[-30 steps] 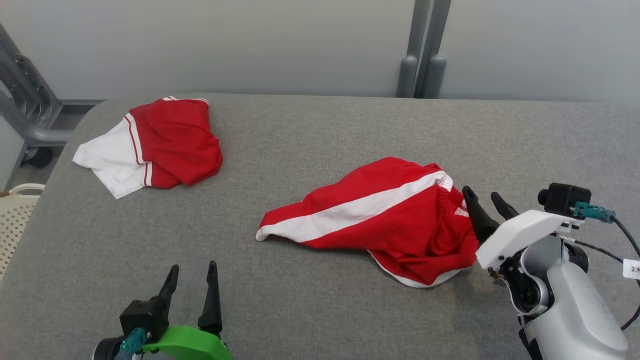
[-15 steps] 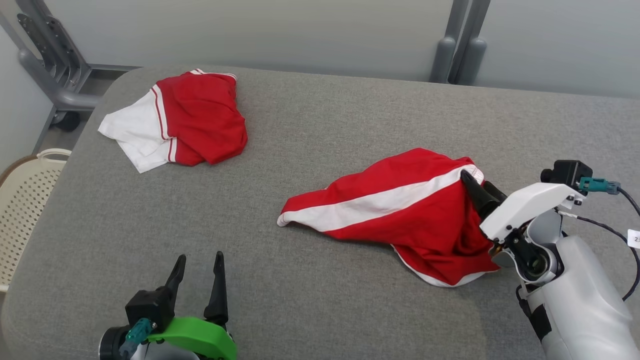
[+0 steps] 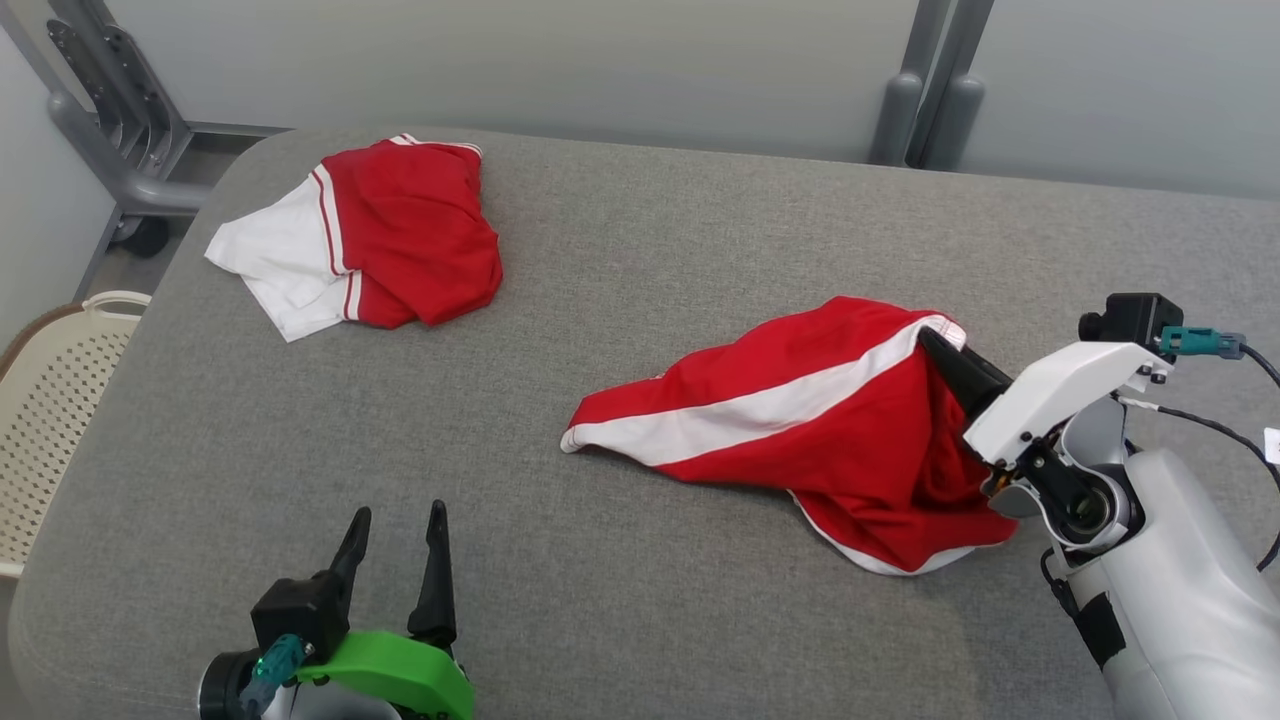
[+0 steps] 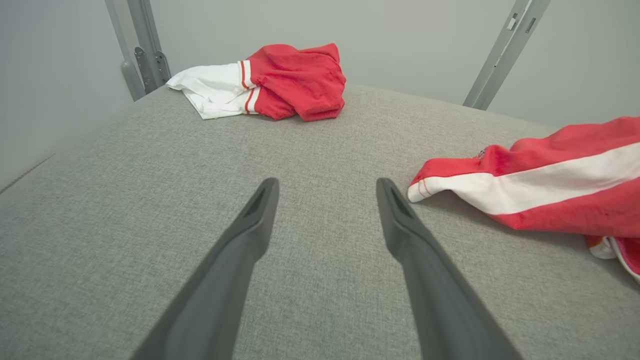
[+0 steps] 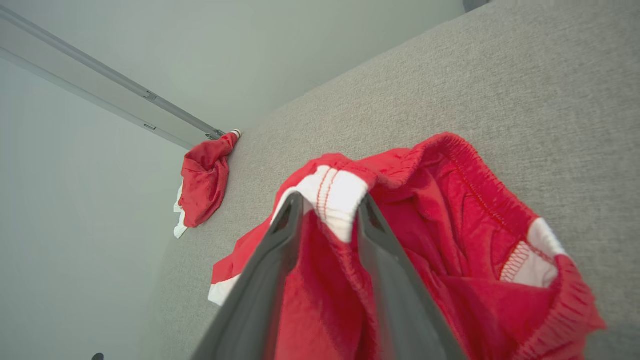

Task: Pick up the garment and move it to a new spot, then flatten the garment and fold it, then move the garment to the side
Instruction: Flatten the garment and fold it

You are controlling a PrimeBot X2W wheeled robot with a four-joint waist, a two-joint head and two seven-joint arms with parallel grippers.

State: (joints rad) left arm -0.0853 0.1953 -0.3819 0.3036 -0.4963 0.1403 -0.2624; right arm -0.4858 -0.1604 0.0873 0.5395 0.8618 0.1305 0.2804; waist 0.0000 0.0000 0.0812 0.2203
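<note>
The garment (image 3: 780, 420), red shorts with a white side stripe, lies crumpled right of centre on the grey padded table (image 3: 650, 230). My right gripper (image 3: 935, 345) is at its right end, half open and closing on the waistband. In the right wrist view the two dark fingers stand either side of the white-striped part of the waistband, at my right gripper (image 5: 330, 200), with the garment (image 5: 475, 240) bunched below. My left gripper (image 3: 398, 512) stands open near the front edge, with nothing between its fingers. In the left wrist view the left gripper (image 4: 327, 182) hovers over bare table, left of the garment's leg hem (image 4: 550, 180).
A second red and white garment (image 3: 400, 245) lies folded at the table's far left corner. A cream perforated basket (image 3: 50, 400) stands beside the table's left edge, below a grey metal frame (image 3: 120, 150). Grey posts (image 3: 920, 90) rise behind the far edge.
The head camera has shifted. My right gripper moved forward onto the waistband and is still closing on it, and the cloth there is raised a little. The left gripper stayed put.
</note>
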